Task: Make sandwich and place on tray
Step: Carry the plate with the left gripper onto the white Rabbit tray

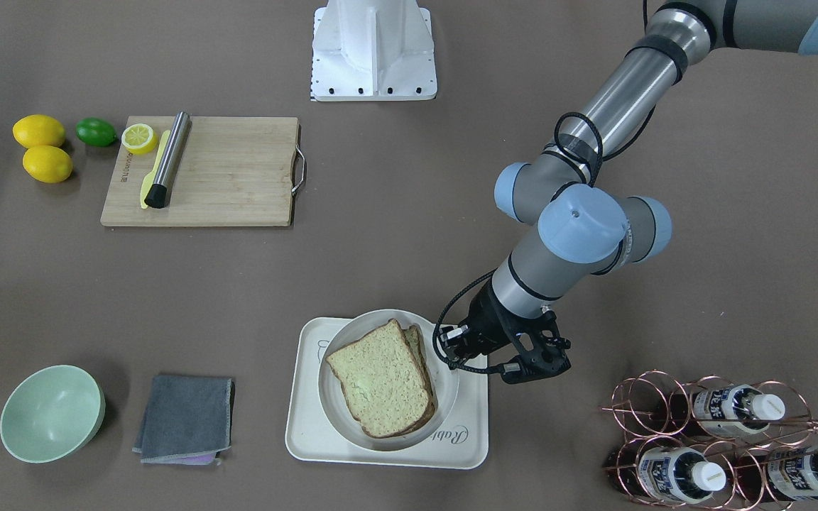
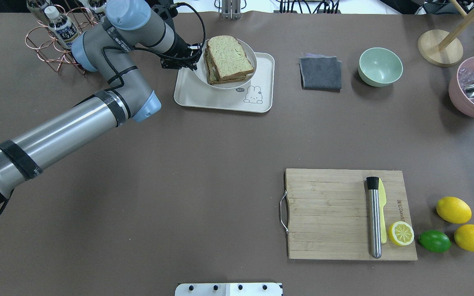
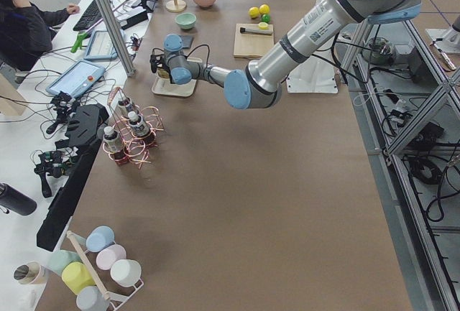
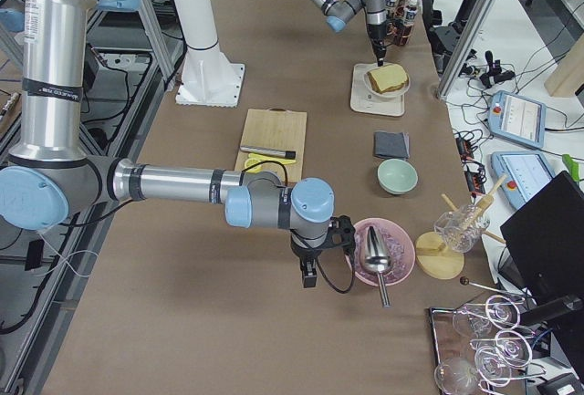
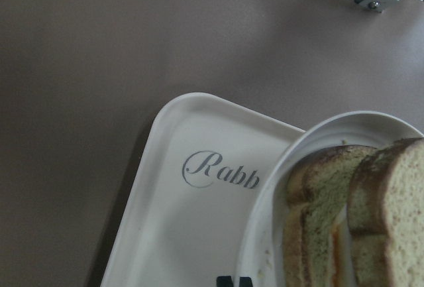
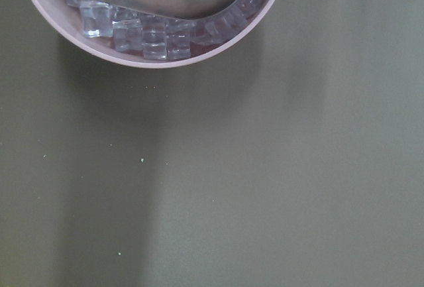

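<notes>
Left gripper (image 1: 452, 361) jaws narrowly pinch the plate (image 1: 388, 445) rim on the tray (image 1: 307, 440), at nine o'clock of the sandwich (image 1: 380, 376) seen from overhead. The right gripper (image 4: 308, 278) jaws are open.

Matte brown table (image 1: 409, 270). The sandwich (image 1: 383, 378): tan, dark-speckled bread with brown crusts. The plate (image 1: 324, 397): white. The tray (image 1: 388, 454): cream-white, with grey script and a line-drawn cartoon animal. The cutting board (image 1: 238, 177): pale, striped wood grain. The metal rod (image 1: 167, 160): silver with a black tip. The lemon half (image 1: 139, 138) and two whole lemons (image 1: 38, 131): yellow. The lime (image 1: 96, 132): green. Also shown: mint-green bowl (image 1: 52, 413); grey cloth (image 1: 185, 417) with a lilac edge; copper wire rack (image 1: 664, 397); pink bowl (image 2: 459, 100) holding clear ice; left arm (image 1: 579, 223), silver-grey with pale blue caps.
</notes>
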`<state>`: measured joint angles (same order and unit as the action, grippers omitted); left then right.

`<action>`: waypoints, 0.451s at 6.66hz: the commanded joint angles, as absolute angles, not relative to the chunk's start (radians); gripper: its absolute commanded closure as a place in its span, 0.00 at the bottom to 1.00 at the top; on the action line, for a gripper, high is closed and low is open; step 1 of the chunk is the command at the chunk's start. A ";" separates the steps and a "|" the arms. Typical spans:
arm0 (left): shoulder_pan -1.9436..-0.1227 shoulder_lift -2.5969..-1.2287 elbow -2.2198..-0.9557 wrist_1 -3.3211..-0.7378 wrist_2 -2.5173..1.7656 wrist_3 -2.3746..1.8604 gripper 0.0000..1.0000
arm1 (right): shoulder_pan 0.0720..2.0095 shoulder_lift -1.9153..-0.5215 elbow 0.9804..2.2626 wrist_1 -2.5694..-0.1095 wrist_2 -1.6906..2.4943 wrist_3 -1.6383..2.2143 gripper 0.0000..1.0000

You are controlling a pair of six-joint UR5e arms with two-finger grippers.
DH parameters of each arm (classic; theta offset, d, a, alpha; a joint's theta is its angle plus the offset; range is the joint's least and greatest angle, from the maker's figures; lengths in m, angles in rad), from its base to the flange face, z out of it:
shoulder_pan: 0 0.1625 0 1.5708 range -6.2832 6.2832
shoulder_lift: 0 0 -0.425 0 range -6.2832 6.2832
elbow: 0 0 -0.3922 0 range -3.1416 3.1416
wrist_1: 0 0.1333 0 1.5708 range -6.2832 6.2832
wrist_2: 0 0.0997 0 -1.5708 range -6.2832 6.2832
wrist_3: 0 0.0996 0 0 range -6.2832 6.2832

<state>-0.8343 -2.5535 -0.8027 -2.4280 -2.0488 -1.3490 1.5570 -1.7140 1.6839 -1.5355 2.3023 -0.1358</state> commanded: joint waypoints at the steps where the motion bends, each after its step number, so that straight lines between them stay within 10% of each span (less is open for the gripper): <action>1: -0.830 -2.565 -0.785 -2.437 -2.036 -1.318 1.00 | 1.557 -1.713 1.683 -1.536 2.302 -0.135 0.00; 2: -0.830 -2.563 -0.785 -2.457 -2.036 -1.293 0.07 | 1.557 -1.712 1.683 -1.536 2.303 -0.135 0.00; 3: -0.830 -2.563 -0.785 -2.470 -2.036 -1.292 0.01 | 1.557 -1.712 1.683 -1.536 2.301 -0.135 0.00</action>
